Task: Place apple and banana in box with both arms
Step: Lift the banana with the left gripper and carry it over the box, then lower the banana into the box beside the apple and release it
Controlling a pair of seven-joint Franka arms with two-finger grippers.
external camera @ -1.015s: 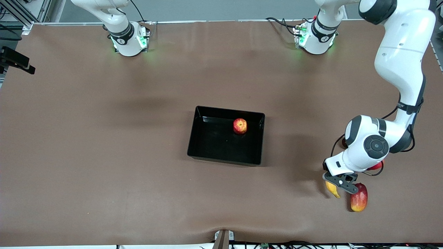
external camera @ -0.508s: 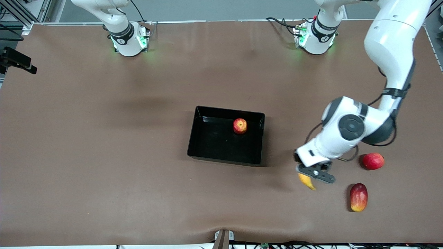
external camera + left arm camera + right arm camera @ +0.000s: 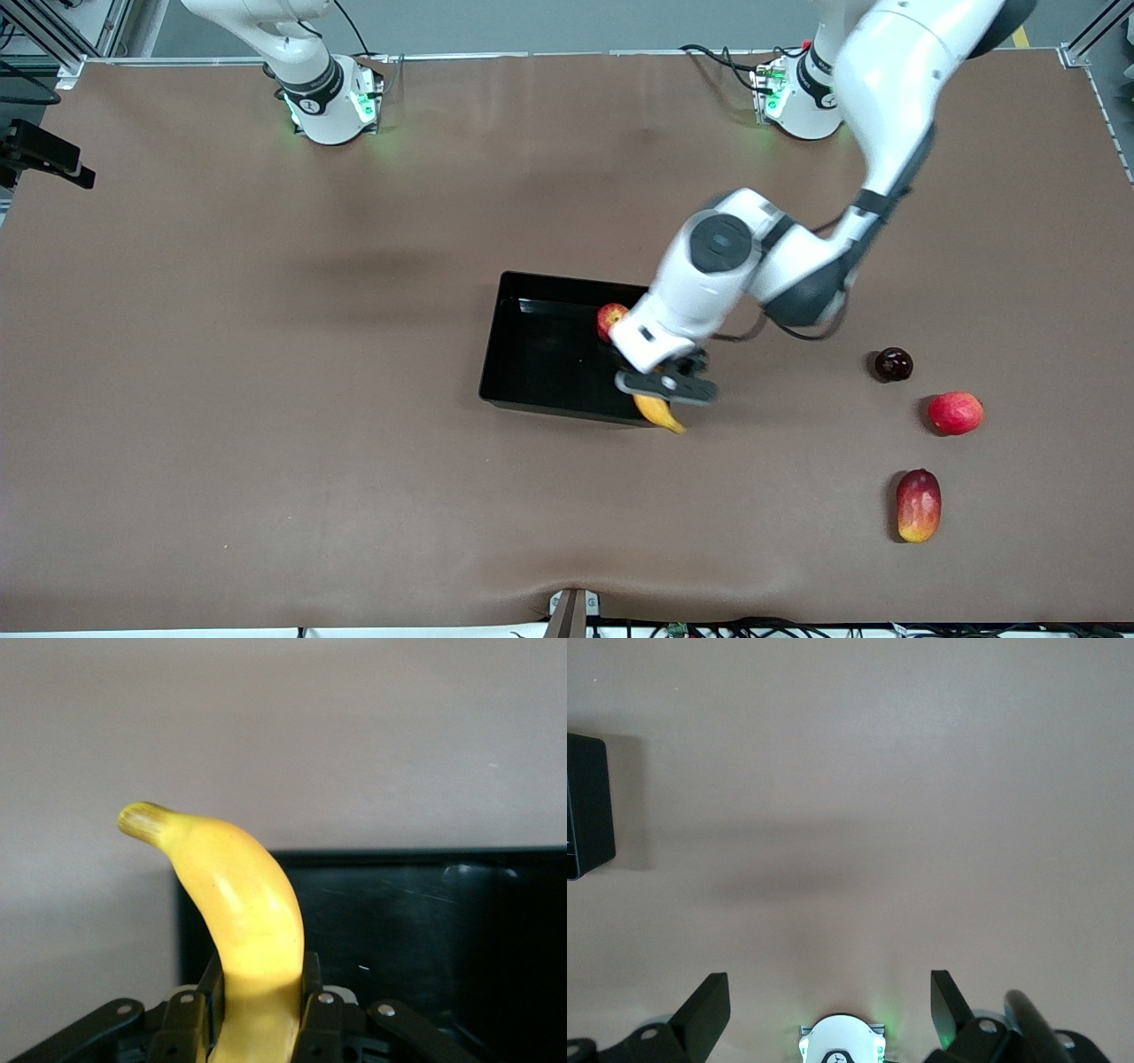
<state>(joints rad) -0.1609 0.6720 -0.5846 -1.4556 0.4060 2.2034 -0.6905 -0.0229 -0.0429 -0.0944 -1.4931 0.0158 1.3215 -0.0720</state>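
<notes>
Nearest the front camera, toward the left arm's end of the counter, lies the red-yellow mango, on its own and well clear of everything. A little farther from the camera sits the red-pink oval fruit, and just past that a small dark round fruit, all three resting on the brown counter.

Now to the middle of the counter, where the action is. The left gripper is up in the air over the corner of the box that lies nearest the camera on the left arm's side. Its jaws are clamped on the banana, whose yellow end pokes out below the gripper, right over the box's near wall. The left wrist view confirms it: the banana is pinched between the two fingers, its stem end pointing away, with the black box spread out under it.

Inside the box, the apple sits close to the wall farthest from the camera, partly hidden by the left arm's wrist.

Farthest off, the right arm waits by its base near the counter's far edge; the right gripper hangs with jaws spread wide over bare counter, a corner of the box just showing in the right wrist view.
</notes>
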